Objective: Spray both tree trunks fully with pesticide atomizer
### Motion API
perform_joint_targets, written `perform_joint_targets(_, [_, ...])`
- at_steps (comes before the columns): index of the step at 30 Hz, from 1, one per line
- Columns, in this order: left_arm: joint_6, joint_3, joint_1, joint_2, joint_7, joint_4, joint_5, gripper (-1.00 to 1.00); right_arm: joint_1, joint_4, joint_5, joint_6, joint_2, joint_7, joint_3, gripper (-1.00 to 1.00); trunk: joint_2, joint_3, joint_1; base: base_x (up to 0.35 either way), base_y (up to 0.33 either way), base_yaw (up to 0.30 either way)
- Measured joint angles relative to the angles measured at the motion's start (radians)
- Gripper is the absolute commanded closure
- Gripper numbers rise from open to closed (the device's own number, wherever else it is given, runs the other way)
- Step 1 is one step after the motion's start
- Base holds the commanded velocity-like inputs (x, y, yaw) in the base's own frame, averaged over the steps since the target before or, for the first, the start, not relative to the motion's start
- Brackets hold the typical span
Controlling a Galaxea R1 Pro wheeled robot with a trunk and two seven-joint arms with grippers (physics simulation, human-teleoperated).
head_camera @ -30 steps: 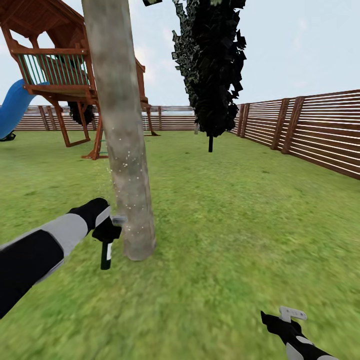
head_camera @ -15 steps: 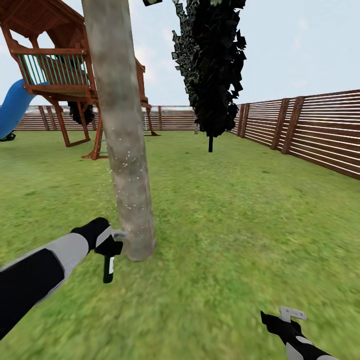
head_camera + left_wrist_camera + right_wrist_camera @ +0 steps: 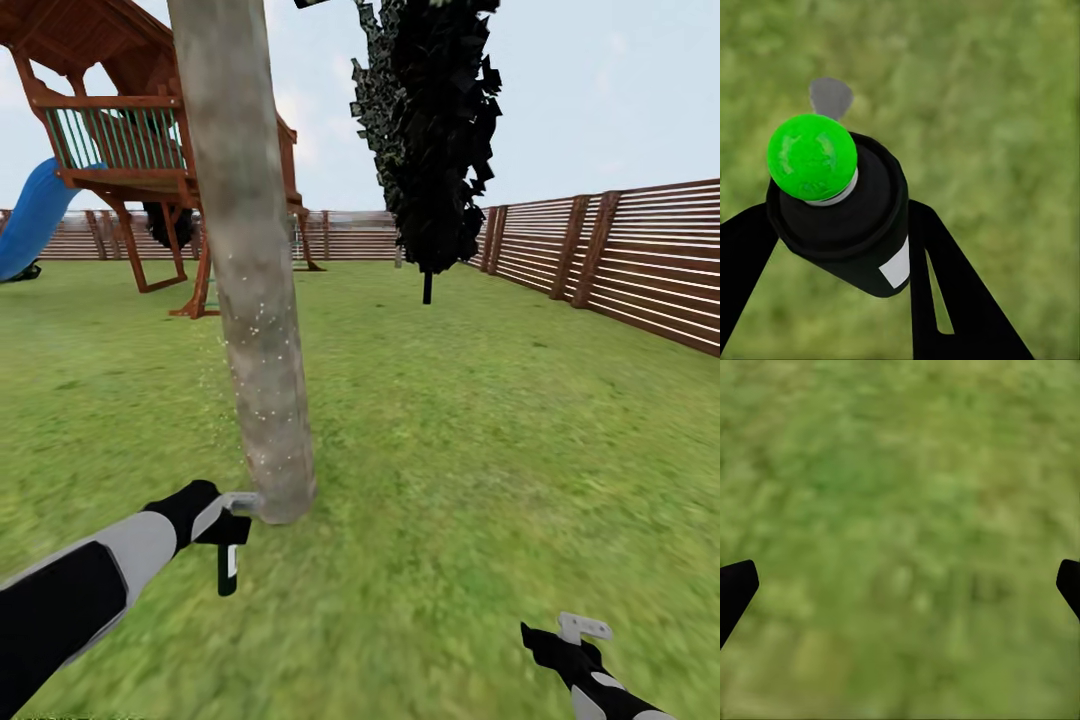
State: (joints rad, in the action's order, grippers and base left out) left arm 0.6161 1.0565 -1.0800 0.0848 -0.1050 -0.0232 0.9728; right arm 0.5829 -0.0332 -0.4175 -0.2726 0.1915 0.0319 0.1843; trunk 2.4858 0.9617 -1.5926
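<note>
A: So, from the head view, what surrounds the robot?

B: A green lawn [image 3: 480, 450] ringed by a brown slat fence [image 3: 620, 260], pale sky above. A thick grey-brown tree trunk [image 3: 250, 260] rises just ahead, flecked with small white specks on its lower half. Behind it stands a wooden playhouse [image 3: 130, 130] with a blue slide [image 3: 35, 215], and further right a dark narrow tree [image 3: 430, 130].

A: And the arms there?

B: The left gripper [image 3: 228, 520] sits low beside the foot of the trunk, with the sprayer [image 3: 228, 568] hanging down from it as a dark stick with a white label. The grey tip at the gripper is right against the bark. The right gripper [image 3: 582, 630] is low at the right, well apart from the tree, over bare grass.

A: What does the left wrist view add?

B: The sprayer [image 3: 844, 214] end on: a dark can with a bright green round cap and a white label, with a black finger [image 3: 945, 285] pressed against each side. So the left gripper is clamped on it. A small grey piece pokes out beyond the cap, over blurred grass.

A: And the right wrist view?

B: Blurred grass [image 3: 900, 532], with one black fingertip [image 3: 735, 589] at either edge of the picture: spread wide, holding nothing.
</note>
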Motion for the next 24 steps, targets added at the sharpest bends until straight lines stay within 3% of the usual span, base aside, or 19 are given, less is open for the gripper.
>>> perform_joint_targets(9, [0.008, 0.001, 0.001, -0.004, 0.001, -0.002, 0.000, 1.00, 0.000, 0.000, 0.000, 0.000, -0.001, 0.000, 0.000, -1.00, 0.000, 0.001, 0.000, 0.087, -0.074, 0.075])
perform_joint_targets(15, [0.008, 0.001, 0.001, -0.012, 0.002, -0.001, 0.000, 1.00, 0.000, 0.000, 0.000, -0.001, -0.002, 0.000, 0.001, -1.00, 0.000, 0.001, 0.000, 0.201, -0.233, 0.211])
perform_joint_targets(24, [0.009, 0.001, 0.001, -0.027, 0.002, -0.001, 0.001, 1.00, 0.000, 0.000, 0.000, -0.001, -0.002, 0.000, 0.001, -1.00, 0.000, 0.001, 0.000, 0.010, -0.303, 0.133])
